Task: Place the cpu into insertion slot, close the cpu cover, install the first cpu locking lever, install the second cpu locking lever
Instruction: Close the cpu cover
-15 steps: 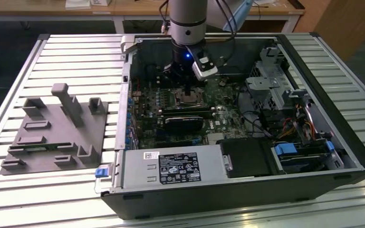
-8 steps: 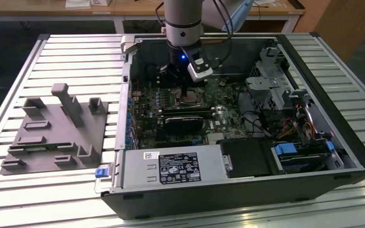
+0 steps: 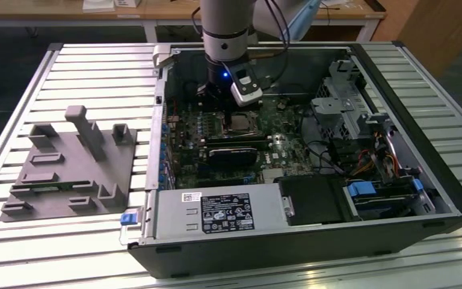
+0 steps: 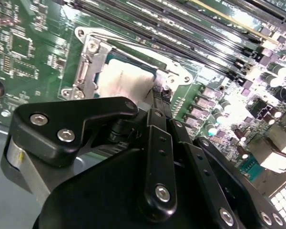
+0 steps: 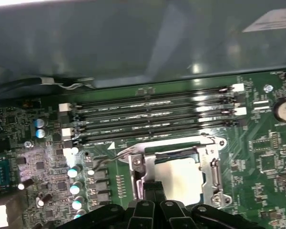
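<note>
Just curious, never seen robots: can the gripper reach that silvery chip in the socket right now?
Probably yes: the gripper hangs right beside the cpu, nothing between them; the cpu cover frames only its edges.

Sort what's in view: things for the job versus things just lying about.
Job: cpu; cpu cover framing it; gripper at the cpu's edge.
Lying about: memory slots; grey fixture block; power supply; black card.

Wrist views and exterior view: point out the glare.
In the second wrist view, glare bleaches the circuit board past the chip; in the first wrist view, the chip top shines pale; in the exterior view, the table slats reflect white.
</note>
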Available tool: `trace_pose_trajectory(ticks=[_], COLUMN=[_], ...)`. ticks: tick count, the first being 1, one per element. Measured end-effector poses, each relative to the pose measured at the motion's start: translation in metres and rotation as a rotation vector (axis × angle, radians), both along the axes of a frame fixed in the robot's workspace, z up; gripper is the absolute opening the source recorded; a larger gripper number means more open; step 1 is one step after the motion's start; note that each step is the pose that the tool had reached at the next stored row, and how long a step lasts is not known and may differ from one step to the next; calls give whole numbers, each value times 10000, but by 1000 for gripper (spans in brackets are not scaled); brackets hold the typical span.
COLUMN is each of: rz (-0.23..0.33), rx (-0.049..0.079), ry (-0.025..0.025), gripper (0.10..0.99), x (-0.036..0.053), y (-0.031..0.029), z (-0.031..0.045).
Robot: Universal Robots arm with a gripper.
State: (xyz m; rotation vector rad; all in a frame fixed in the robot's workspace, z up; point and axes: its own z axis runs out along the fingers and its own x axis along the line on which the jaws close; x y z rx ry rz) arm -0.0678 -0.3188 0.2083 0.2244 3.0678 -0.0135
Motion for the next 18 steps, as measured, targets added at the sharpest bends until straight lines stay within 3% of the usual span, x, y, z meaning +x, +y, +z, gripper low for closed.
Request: trace_pose_trajectory(ticks=[10, 18], rz=[43, 46], rx=[1, 0], ry=[17, 23], gripper=[106, 106], x=[-47, -48], y=[0, 0], z=[-72, -87])
